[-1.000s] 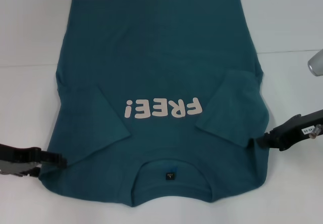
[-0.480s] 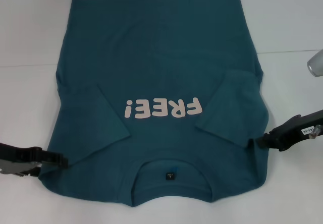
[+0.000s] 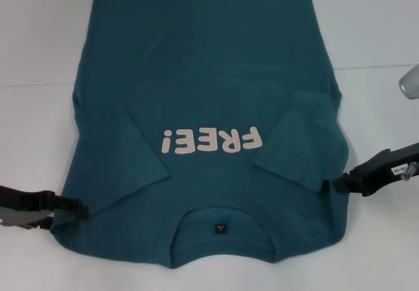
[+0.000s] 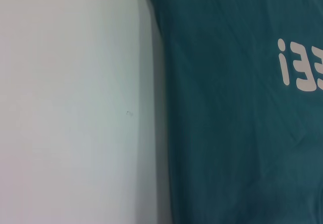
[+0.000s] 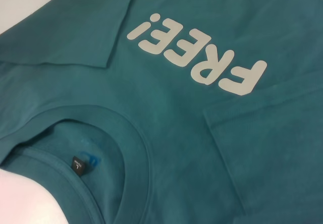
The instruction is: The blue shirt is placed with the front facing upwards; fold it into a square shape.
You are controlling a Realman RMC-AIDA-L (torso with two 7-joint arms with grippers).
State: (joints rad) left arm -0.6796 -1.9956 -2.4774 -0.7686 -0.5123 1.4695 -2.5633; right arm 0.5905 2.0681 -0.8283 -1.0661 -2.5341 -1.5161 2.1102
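Observation:
The blue shirt (image 3: 209, 94) lies flat on the white table, front up, collar toward me and both short sleeves folded in over the chest. White "FREE!" lettering (image 3: 213, 140) runs across the middle and a small black neck label (image 3: 221, 228) sits in the collar. My left gripper (image 3: 77, 208) rests low at the shirt's left shoulder edge, touching the cloth. At the right shoulder edge, beside the folded right sleeve (image 3: 304, 140), is my right gripper (image 3: 336, 167). The left wrist view shows the shirt's side edge (image 4: 227, 133); the right wrist view shows the collar and label (image 5: 79, 164).
The white table (image 3: 366, 29) extends past the shirt on both sides and at the back. A grey rounded object (image 3: 410, 81) pokes in at the right edge. A faint seam line crosses the table behind the shirt's middle.
My right gripper has stayed still at the shirt's right shoulder edge. The left gripper and the shirt stay as they were.

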